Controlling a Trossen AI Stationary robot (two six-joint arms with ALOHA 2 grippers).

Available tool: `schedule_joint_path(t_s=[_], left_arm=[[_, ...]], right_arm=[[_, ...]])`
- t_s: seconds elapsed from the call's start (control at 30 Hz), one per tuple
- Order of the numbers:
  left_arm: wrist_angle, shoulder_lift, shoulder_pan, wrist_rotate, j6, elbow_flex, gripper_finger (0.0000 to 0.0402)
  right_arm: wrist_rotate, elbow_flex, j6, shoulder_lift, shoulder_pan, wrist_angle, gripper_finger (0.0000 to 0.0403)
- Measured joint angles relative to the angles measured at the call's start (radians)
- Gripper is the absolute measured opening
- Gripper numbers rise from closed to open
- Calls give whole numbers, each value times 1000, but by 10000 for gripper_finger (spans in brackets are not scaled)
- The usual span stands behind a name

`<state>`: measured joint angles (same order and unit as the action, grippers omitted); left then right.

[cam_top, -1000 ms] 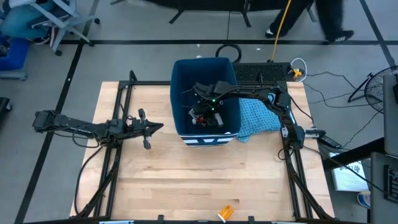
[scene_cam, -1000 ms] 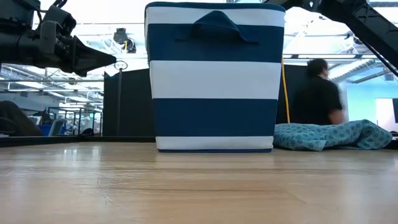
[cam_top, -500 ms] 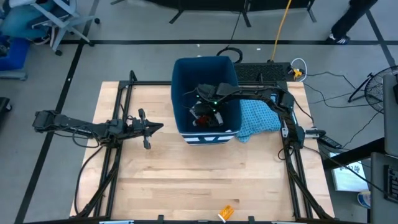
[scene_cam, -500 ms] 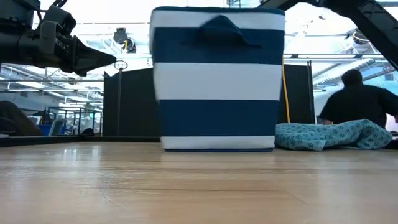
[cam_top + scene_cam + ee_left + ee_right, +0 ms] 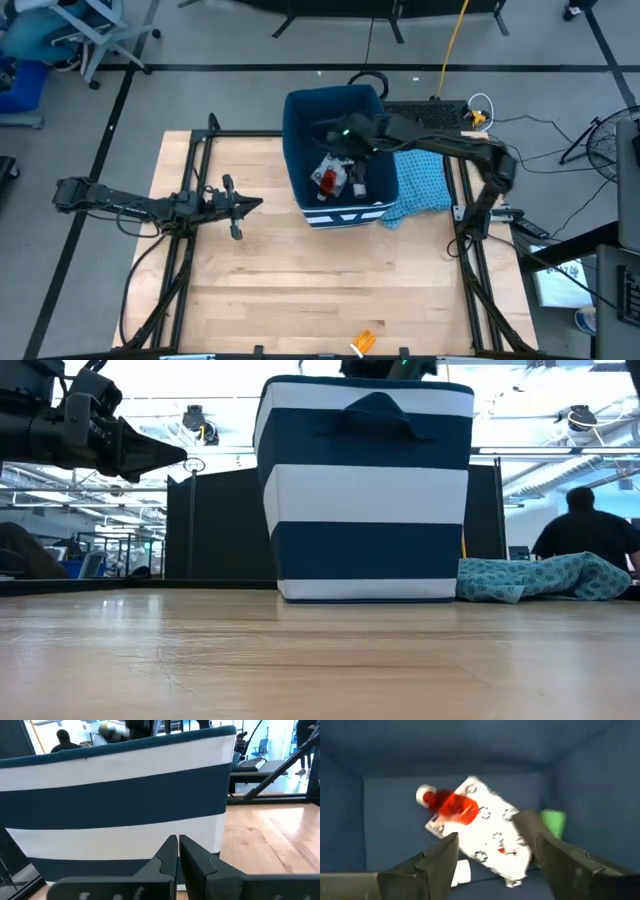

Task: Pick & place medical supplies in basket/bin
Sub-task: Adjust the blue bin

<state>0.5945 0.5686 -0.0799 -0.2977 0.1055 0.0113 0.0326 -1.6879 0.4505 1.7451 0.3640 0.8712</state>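
The dark blue bin with white stripes stands on the table's far middle. My right gripper hangs open over its inside, touching nothing. On the bin's floor a red bottle lies on the white patterned packet, with the green box beside them and a small white piece nearby. The same red bottle shows in the high view. My left gripper is shut, level with the table, pointing at the bin's striped wall without touching it.
A light blue patterned cloth lies against the bin's right side. A small orange item sits at the table's near edge. A person shows in the room beyond. Bare wood spreads in front of the bin.
My right gripper has risen from deep in the bin to above its contents. The bin has slid a little toward the table's right. The red bottle and white packet now show uncovered on the bin's floor.
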Motion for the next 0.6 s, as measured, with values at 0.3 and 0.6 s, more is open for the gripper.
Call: schedule_joint_path(t_s=[0.3,0.6], left_arm=[[6,0,0,0,2,0,21],[8,0,0,0,-3,0,21]], right_arm=[[-2,-1,-92,-239,-32,1,246],[159,-2,-191,-464,-32,38,167]])
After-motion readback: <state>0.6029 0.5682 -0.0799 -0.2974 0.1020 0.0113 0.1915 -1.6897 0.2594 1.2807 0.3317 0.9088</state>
